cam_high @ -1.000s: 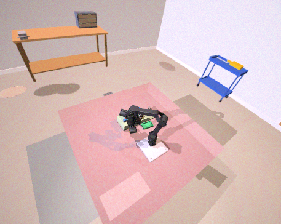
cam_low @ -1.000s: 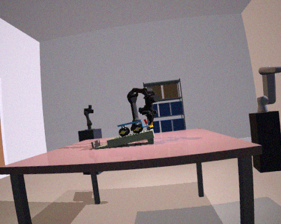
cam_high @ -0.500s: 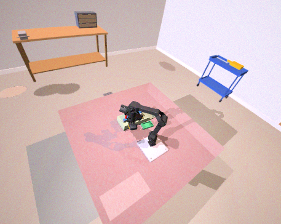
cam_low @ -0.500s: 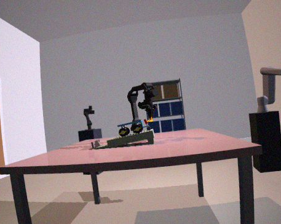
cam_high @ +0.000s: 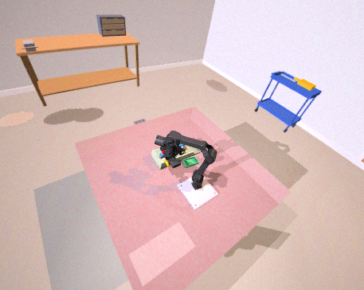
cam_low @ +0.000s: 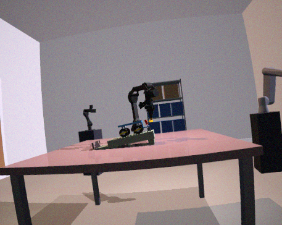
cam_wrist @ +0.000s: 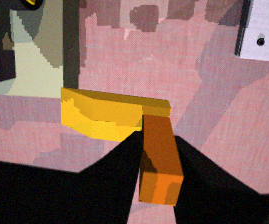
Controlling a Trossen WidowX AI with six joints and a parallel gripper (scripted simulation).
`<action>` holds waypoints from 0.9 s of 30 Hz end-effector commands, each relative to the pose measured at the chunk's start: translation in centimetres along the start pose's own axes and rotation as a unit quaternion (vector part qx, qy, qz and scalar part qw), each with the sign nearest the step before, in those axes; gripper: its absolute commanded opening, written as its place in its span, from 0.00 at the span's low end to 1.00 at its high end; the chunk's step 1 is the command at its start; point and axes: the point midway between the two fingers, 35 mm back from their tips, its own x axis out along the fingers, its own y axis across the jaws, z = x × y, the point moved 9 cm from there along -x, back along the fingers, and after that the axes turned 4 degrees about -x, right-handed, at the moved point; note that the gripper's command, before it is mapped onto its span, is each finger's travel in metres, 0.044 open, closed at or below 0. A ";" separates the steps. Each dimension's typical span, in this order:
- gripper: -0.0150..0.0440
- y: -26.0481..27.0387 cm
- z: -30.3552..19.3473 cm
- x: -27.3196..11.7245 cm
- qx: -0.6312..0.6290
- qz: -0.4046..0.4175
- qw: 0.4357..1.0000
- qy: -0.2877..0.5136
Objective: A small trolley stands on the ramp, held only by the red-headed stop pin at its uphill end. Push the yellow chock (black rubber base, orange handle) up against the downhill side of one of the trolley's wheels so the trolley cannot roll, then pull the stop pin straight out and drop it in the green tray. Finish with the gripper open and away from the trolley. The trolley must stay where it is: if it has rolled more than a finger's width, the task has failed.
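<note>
My gripper (cam_high: 170,161) (cam_low: 151,117) (cam_wrist: 155,141) is shut on the orange handle of the yellow chock (cam_high: 167,163) (cam_low: 151,120) (cam_wrist: 102,115). The chock hangs in the air beyond the ramp's high end, above pin height in the exterior view; its rubber base is not discernible. The trolley (cam_low: 124,132) stands on the pale green ramp (cam_high: 158,161) (cam_low: 115,143) (cam_wrist: 38,84), its blue deck partly behind the arm in the top view. The red-headed stop pin (cam_high: 163,151) (cam_low: 146,122) stands at the uphill end. The green tray (cam_high: 191,162) lies beside the ramp.
The arm's white base plate (cam_high: 197,196) (cam_wrist: 266,30) is on the pink table (cam_high: 148,223) (cam_low: 176,148), on the same side of the ramp as the tray. The arm arches over the tray side. A small dark fixture (cam_low: 96,144) stands at the ramp's low end.
</note>
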 end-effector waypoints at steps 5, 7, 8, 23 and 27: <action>0.25 0.0 0.0 0.0 -0.140 -0.001 0.990 0.000; 0.25 0.0 0.0 0.0 -0.174 -0.001 0.985 0.000; 0.25 0.0 0.0 0.0 -0.191 -0.001 0.982 0.000; 0.25 0.0 0.0 0.0 -0.413 -0.001 0.911 0.001; 0.25 0.0 0.0 0.0 -0.475 -0.001 0.880 0.001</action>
